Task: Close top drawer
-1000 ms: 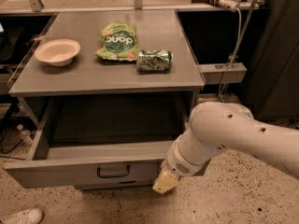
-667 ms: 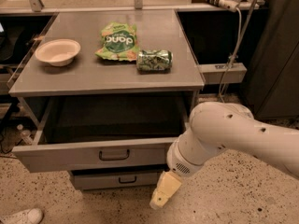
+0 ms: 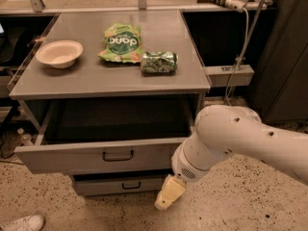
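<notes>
The top drawer (image 3: 72, 158) of the grey cabinet stands pulled out, its flat front carrying a small black loop handle (image 3: 118, 155). Its long, shallow tray (image 3: 115, 121) looks dark and empty. My gripper (image 3: 169, 194) hangs from the white arm (image 3: 231, 138) at the drawer's right front corner. Its cream tip points down at the floor, below the front panel's lower edge and apart from it. The arm covers the right end of the drawer front.
On the cabinet top (image 3: 86, 78) lie a cream bowl (image 3: 59, 53), a green snack bag (image 3: 121, 42) and a green can (image 3: 159, 62) on its side. A lower drawer front (image 3: 122, 184) shows beneath. A grey shelf (image 3: 228, 75) with cables stands to the right, and a white shoe (image 3: 21, 223) at bottom left.
The top drawer has slid part way back into the cabinet, uncovering the lower drawer front. My gripper is now below the front panel's lower right corner.
</notes>
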